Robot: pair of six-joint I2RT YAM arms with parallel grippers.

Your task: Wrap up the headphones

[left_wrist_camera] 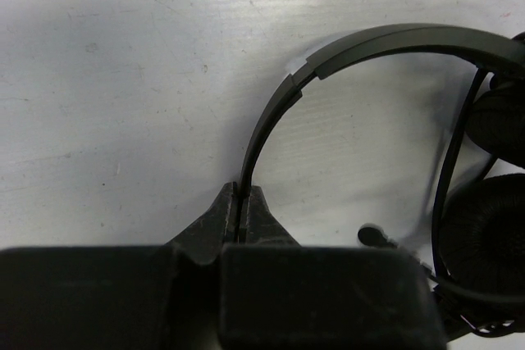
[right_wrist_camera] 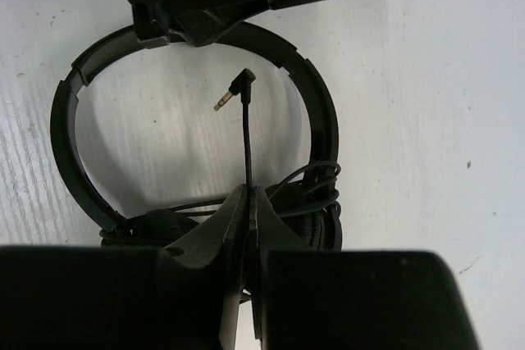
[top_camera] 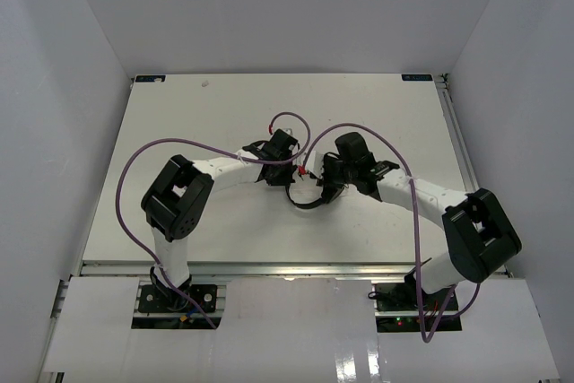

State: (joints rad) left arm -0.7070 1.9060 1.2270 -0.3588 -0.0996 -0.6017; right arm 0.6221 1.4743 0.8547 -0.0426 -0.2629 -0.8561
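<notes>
L end effector (left_wrist_camera: pixel 239 196) clamps headphones (left_wrist_camera: pixel 369 43) band; R end effector (right_wrist_camera: pixel 248 197) clamps cord (right_wrist_camera: pixel 245 141)

One overhead, two wrist cams
Top one looks down over the whole bench (top_camera: pixel 179 132); both wrist ones sit close on the headphones (left_wrist_camera: pixel 394 38), from opposite sides.

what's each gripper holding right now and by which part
The left gripper pinches the headphones by the headband; the right gripper pinches their cord just behind the plug.

black headphones (right_wrist_camera: pixel 66 129), white table (top_camera: pixel 224 105), purple cables (top_camera: pixel 161 145)
</notes>
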